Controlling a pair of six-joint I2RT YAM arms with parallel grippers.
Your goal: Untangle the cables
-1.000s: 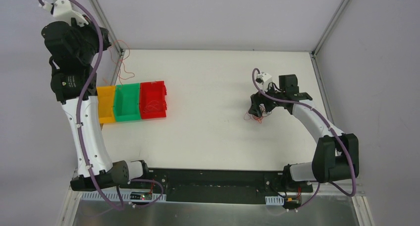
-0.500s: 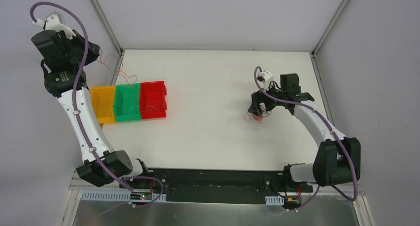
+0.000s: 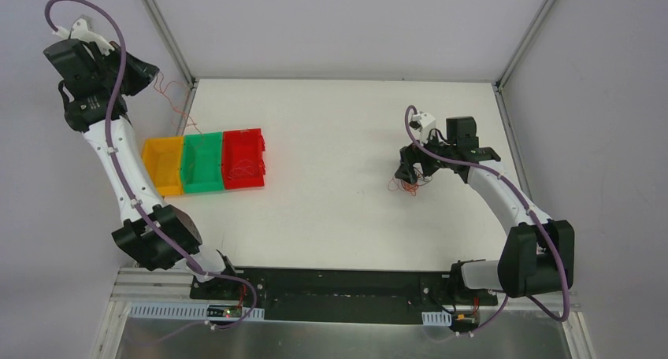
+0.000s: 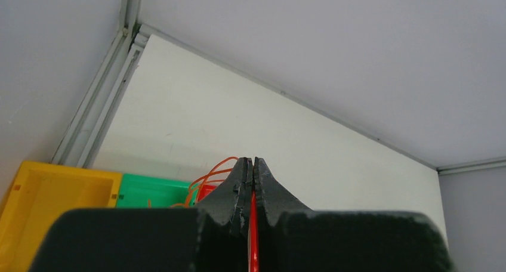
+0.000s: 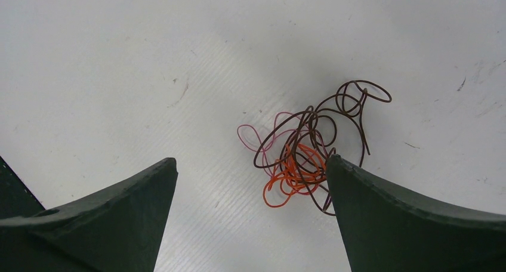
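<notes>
Right gripper (image 5: pixel 250 160) straddles curly brown-orange cables (image 5: pixel 293 168).

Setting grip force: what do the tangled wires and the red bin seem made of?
The cables look like thin wire in smooth plastic insulation; they hold springy loops. The red bin is probably moulded rigid plastic: uniform colour, crisp walls.

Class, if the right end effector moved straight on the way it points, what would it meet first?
The right end effector would probably meet the bare table top beyond the wire tangle, though depth is unclear.
</notes>
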